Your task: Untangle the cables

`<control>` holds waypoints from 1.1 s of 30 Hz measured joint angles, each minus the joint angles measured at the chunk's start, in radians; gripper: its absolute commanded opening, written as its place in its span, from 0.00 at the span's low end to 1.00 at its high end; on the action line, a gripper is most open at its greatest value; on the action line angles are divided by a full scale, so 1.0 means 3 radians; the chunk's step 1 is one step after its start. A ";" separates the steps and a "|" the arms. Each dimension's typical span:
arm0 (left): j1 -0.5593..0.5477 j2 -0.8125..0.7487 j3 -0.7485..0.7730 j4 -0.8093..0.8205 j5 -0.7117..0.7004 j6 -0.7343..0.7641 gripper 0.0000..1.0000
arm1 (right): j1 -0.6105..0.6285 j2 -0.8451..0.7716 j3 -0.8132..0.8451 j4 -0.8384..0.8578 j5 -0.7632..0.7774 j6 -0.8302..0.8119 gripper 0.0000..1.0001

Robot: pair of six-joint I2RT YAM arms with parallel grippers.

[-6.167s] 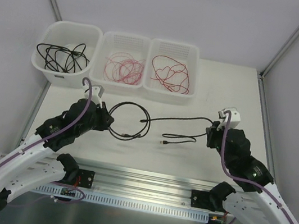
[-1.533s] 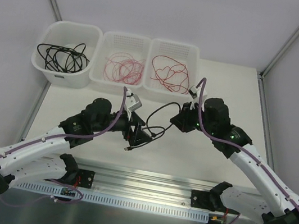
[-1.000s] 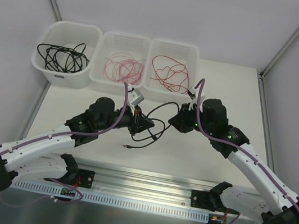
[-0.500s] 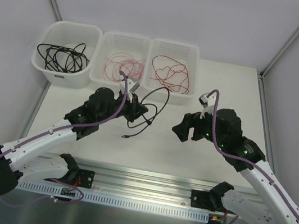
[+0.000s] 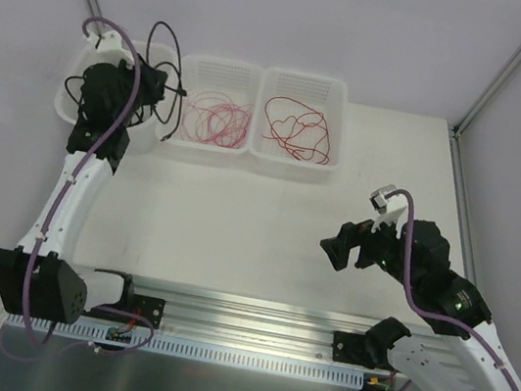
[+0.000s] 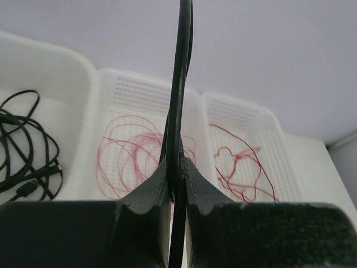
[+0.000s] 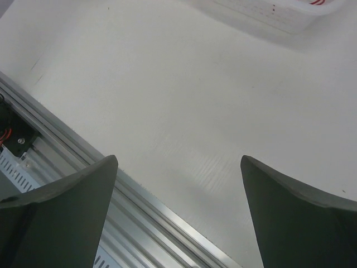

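Cable (image 6: pixel 181 84) of black colour is clamped in the left hand (image 6: pixel 178 176), the left arm (image 5: pixel 78 191) stretched to the frame's upper left. Right hand (image 7: pixel 178 162) hangs over the surface (image 7: pixel 195 100), fingers (image 7: pixel 67 201) wide apart.

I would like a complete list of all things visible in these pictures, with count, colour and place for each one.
bins: three, white, in a row at the far edge of the table
table: one, white, under everything
rail: one, silver metal, along the near table edge
loose black cables: count unclear, black, coiled in the left bin
pinkish-red wires: count unclear, pinkish-red, in the middle bin
red wire: seemingly one, red, in the right bin
held cable: one, black, hanging above the left bin
left gripper: one, black, shut on the held cable
right gripper: one, black, open above bare table
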 measured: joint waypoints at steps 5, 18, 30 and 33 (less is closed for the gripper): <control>0.0744 0.0635 0.0351 0.0249 0.0015 -0.0394 0.00 | 0.0000 -0.0022 -0.0017 -0.0153 0.0045 -0.0080 0.97; 0.1305 0.2261 0.0827 0.0637 0.0053 -0.0983 0.74 | 0.0000 0.0052 -0.0071 -0.0294 0.0039 -0.0181 0.97; 0.1511 0.2136 0.0777 0.0482 -0.0276 -0.0580 0.99 | 0.0000 0.0130 -0.0071 -0.0342 0.0058 -0.0178 0.97; 0.1518 0.1821 0.0562 0.0467 -0.0381 -0.0483 0.99 | 0.0000 0.0028 -0.0071 -0.0374 0.0135 -0.0172 0.97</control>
